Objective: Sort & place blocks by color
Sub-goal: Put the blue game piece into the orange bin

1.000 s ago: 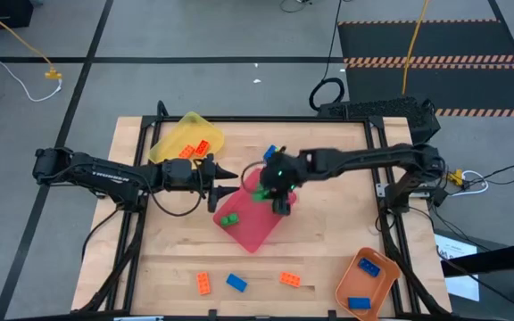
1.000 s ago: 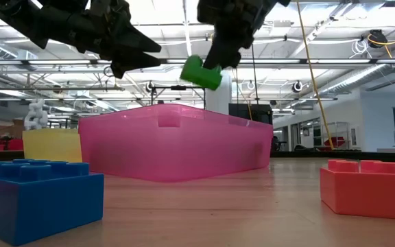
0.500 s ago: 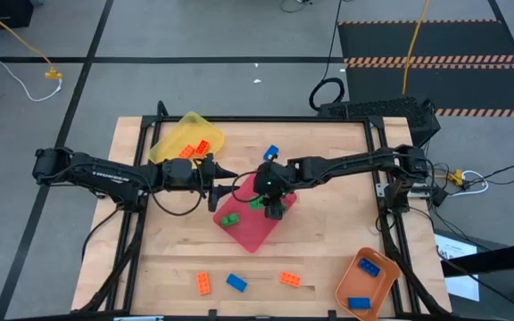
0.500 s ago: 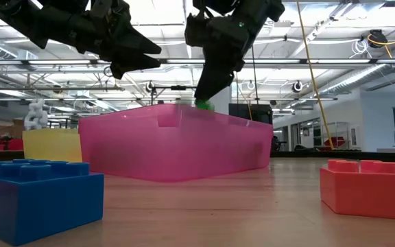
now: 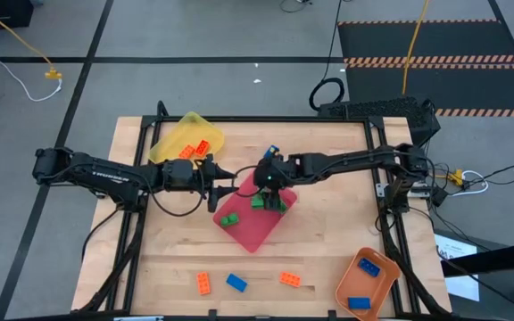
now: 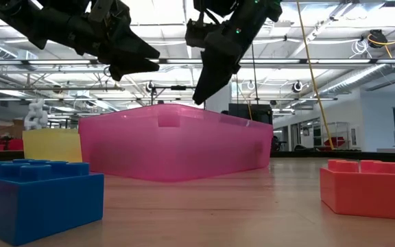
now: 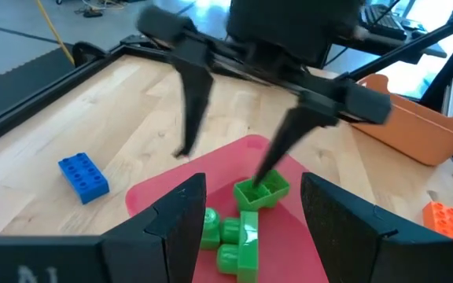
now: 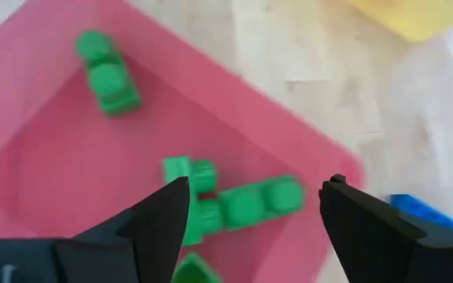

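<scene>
showing the right gripper (image 5: 270, 189) now spread wide and empty above the pink tray (image 5: 255, 234): you see its green block (image 7: 261, 191) released among the others. the left gripper (image 5: 224, 189) waits open beside the tray.

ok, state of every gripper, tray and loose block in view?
right gripper: open, empty, over the pink tray
left gripper: open, empty, beside the pink tray
pink tray: holds green blocks
yellow tray: holds orange blocks
orange tray: holds blue blocks
front table edge: two orange and one blue block, unsorted
</scene>
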`<state>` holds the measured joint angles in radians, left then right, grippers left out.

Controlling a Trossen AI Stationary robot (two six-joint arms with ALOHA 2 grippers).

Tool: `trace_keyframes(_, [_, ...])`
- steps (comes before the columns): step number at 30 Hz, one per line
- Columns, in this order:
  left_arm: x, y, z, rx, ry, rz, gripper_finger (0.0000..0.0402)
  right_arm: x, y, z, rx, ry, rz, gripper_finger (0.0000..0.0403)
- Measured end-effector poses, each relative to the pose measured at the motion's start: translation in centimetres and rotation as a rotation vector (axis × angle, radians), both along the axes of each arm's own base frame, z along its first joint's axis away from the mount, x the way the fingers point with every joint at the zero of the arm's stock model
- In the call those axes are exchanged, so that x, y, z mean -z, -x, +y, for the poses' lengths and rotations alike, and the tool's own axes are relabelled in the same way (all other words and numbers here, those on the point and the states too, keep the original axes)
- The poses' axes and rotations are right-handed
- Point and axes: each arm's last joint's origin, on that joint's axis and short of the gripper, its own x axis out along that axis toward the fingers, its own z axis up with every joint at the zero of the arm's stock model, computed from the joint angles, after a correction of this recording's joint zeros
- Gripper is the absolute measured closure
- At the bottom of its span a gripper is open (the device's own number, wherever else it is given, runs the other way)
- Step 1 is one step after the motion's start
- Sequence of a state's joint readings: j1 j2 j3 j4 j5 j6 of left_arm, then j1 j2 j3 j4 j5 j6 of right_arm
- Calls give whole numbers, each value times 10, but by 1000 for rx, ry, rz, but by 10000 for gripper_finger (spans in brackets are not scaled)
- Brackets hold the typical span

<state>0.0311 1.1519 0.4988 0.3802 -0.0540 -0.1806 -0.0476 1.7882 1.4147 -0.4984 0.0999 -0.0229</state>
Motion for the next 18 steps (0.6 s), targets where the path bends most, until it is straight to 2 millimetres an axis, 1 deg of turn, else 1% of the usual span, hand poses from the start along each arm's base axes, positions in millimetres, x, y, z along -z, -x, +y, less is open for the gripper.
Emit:
trace_keyframes(3, [0,0,0,-2,6,4,194,-1,1,-12,18,23,0,136])
trace_keyframes(10, [1,0,0,-2,7,15,194,-1,5,-49,85,43,-4,139])
trace_keyframes(18, [2,1,0,-2,8,19,195,-15,12,-84,85,126,-71,140])
